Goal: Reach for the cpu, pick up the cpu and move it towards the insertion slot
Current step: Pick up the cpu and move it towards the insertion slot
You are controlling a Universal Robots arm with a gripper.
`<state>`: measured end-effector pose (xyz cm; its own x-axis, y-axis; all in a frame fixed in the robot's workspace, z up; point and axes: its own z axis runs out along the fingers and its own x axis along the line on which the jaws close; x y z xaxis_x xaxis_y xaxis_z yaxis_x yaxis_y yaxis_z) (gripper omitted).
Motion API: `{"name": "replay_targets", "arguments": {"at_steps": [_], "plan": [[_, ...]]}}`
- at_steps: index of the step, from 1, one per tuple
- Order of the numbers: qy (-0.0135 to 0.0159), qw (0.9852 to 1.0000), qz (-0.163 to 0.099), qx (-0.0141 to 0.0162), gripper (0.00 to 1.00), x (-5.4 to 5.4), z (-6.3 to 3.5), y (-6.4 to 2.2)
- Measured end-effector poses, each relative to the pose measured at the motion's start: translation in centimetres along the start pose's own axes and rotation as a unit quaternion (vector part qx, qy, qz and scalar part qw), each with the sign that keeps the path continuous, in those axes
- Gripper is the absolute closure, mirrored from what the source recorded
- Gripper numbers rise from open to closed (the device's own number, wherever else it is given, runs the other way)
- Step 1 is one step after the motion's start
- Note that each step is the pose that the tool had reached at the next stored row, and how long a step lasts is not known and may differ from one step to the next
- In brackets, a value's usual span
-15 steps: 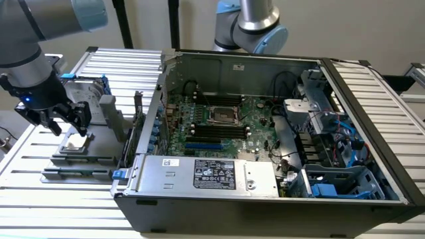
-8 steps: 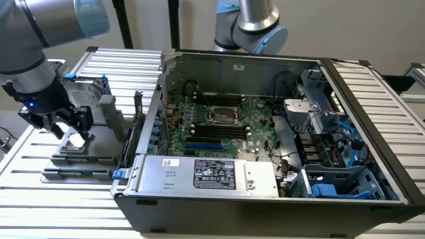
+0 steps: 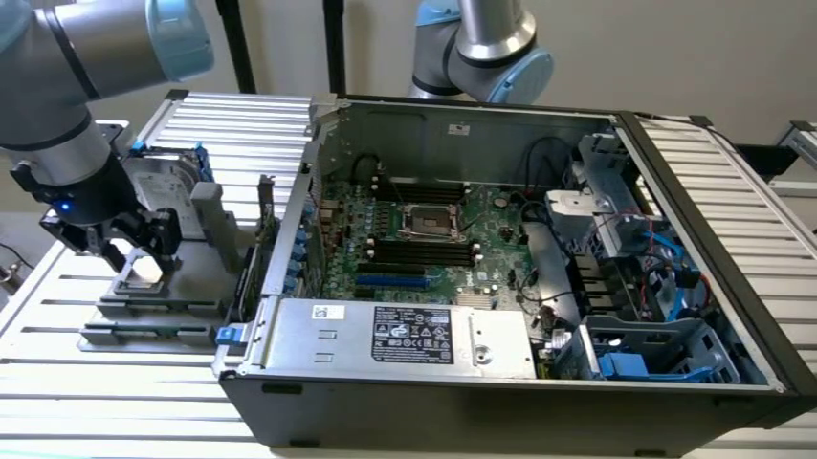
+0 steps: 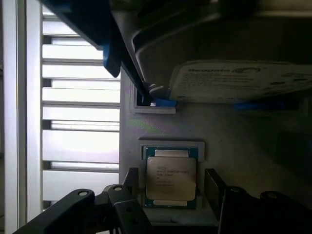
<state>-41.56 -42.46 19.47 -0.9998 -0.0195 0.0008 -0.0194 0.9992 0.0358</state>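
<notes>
claw (image 3: 138,251) is spread wide open at the exterior view's left so the cpu (image 4: 170,178), seated flat in its gray holder (image 3: 160,304), can be straddled; nothing gripped yet.

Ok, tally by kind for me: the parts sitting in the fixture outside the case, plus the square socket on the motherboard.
cpu: 1
hard drive: 1
insertion slot: 1
ram stick: 2
expansion card: 1
Total: 6
</notes>
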Motion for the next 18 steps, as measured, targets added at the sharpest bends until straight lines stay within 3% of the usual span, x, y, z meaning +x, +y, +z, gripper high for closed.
{"name": "replay_targets", "arguments": {"at_steps": [6, 18], "plan": [[0.0, 1.0, 0.0, 0.0035, 0.35, -0.05, 0.18, -0.01], [0.0, 1.0, 0.0, 0.0074, 0.35, -0.24, 0.54, -0.02]]}}
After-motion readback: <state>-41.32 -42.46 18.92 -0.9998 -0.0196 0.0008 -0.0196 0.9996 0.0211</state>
